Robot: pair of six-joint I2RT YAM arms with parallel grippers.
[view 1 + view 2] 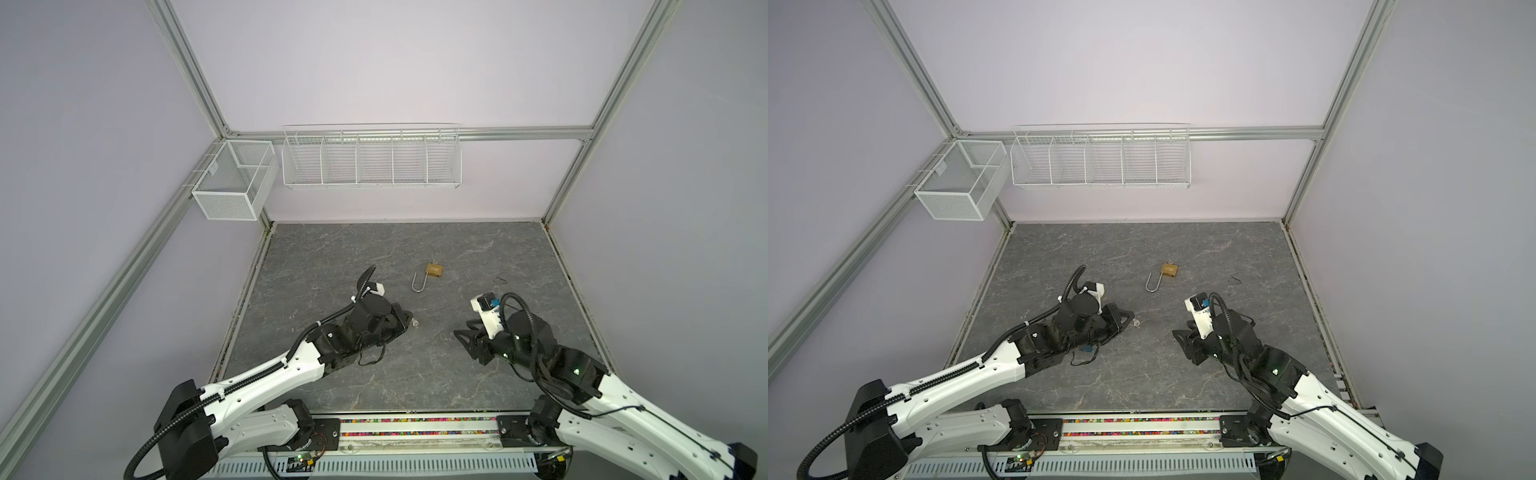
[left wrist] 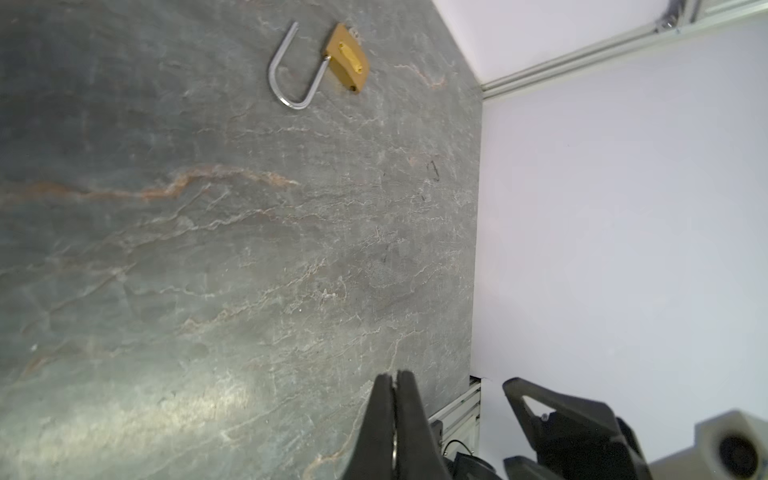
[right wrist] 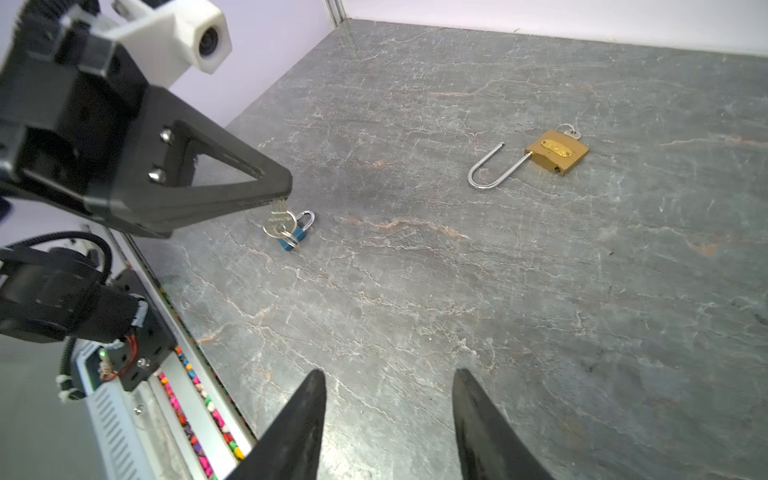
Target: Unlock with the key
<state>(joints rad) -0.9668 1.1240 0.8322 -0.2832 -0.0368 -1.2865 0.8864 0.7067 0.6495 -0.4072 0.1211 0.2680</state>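
The left hand (image 3: pixel 284 198) is pinched shut on a key (image 3: pixel 281 219), seemingly by the blade, so the head dangles right by a small blue padlock (image 3: pixel 302 232) low over the bench (image 3: pixel 498 299). I can't tell if that lock hangs from the key or lies flat. The right hand (image 3: pixel 386 372) stands open and empty, well apart. The brass padlock (image 3: pixel 557 150) lies farther off, its shackle (image 3: pixel 488 172) already swung out. To my eye, the right hand should steady the blue lock's body. The key wants regripping by its head, so the blade enters squarely before any turn.
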